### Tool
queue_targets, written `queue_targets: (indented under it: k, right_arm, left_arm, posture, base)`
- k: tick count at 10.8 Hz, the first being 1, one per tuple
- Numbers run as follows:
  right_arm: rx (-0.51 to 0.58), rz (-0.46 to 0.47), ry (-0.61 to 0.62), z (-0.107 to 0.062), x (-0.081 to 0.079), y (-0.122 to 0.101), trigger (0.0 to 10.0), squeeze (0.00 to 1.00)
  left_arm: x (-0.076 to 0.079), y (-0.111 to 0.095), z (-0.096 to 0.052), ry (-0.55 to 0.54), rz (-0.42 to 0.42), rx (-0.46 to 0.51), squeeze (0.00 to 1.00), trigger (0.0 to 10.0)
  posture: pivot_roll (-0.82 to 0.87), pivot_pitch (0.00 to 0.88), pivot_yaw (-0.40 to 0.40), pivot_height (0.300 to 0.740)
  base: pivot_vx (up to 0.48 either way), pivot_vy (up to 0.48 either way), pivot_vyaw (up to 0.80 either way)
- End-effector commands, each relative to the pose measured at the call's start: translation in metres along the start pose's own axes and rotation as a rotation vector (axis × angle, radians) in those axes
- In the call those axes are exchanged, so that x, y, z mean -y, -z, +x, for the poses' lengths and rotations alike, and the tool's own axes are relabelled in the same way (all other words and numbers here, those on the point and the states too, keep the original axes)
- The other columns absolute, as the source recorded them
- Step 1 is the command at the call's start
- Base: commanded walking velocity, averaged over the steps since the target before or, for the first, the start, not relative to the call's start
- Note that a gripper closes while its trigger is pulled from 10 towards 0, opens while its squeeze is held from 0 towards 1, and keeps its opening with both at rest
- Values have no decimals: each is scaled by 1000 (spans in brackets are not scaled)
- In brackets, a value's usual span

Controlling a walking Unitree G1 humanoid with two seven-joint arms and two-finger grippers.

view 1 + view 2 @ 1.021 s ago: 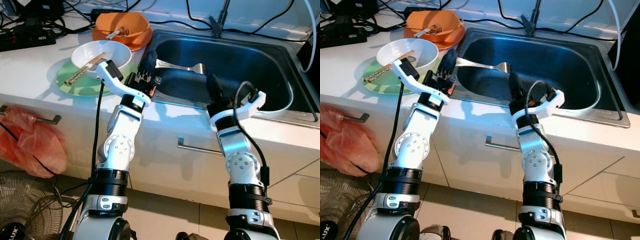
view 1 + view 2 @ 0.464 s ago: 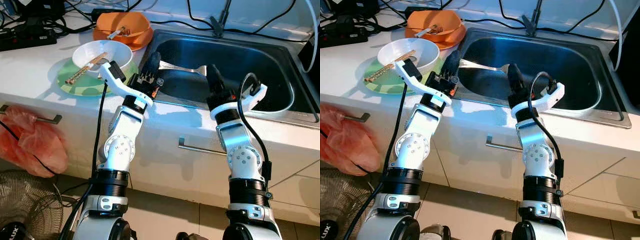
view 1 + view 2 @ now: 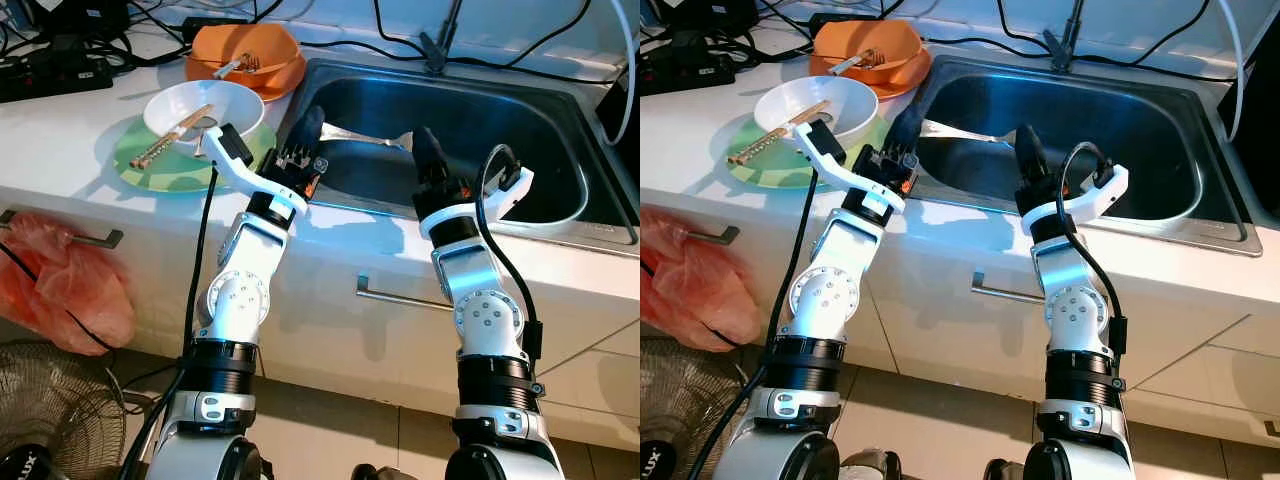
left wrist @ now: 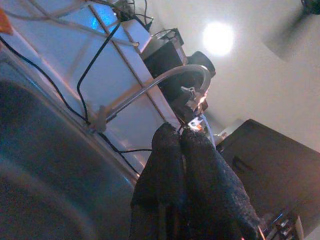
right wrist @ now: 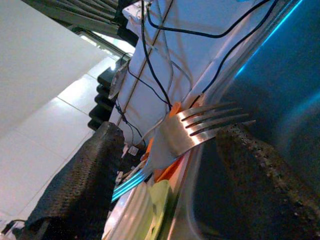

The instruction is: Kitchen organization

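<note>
Both arms are reaching over the front lip of the sink [image 3: 560,225]. The right tool [image 5: 165,165] has its fingers spread wide with the fork [image 5: 200,131] lined up between them, not yet touched. The left tool [image 4: 187,150] sits pressed together near the basin's left edge.

The fork [image 3: 365,139] is held over the basin, handle gripped by the left tool. Risky bit: thin, slick metal in mid-air, so closing off-centre could knock it away. Further back on the tabletop [image 3: 60,130], the white bowl [image 3: 205,105] with chopsticks could get bumped by the left arm.

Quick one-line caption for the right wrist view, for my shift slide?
Open right gripper faces a metal fork at the steel sink.
</note>
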State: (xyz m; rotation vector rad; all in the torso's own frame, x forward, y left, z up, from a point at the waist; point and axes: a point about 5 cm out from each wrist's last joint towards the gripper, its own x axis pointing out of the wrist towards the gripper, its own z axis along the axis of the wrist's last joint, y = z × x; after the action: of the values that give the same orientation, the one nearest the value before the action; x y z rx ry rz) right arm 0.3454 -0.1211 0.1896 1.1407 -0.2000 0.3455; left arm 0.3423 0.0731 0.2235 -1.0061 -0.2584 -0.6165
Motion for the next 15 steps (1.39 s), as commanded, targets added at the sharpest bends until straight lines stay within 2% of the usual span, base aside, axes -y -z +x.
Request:
queue_targets:
  k: [1,3,7,11,15]
  right_arm:
    - [-5,44,-40,11,-15,7,10000,0]
    - [-9,50,-42,11,-16,9,10000,0]
    - [-17,59,-45,11,-16,11,10000,0]
    - [-27,75,-48,11,-16,13,10000,0]
    - [-31,83,-51,11,-16,14,10000,0]
  left_arm:
    - [14,31,0,35,-145,-27,0,10000]
    - [14,31,0,38,-176,-25,0,10000]
    - [13,27,0,31,-173,1,0,10000]
    - [11,17,1,20,-193,80,0,10000]
    - [12,21,1,31,-212,51,0,10000]
  posture:
    - [186,99,-41,740]
    - [188,99,-41,740]
    - [187,98,-42,740]
    - [188,100,-44,740]
    - [191,100,-45,740]
  base:
    - [0,0,0]
    - [0,0,0]
    - [0,0,0]
    - [0,0,0]
    - [0,0,0]
